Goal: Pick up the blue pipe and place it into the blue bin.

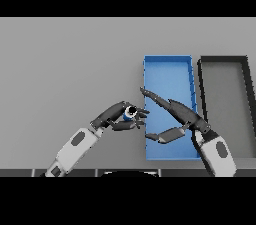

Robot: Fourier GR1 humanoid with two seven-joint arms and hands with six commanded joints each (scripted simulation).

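Blue pipe (129,114) in left hand (116,116); right hand (175,114) spans blue bin (167,69).

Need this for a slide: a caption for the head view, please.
Left hand grips the blue pipe beside the blue bin; open right hand above it.

1. No readable text, labels, brands, nos. or signs anywhere in head view; nothing legible on any surface shown.
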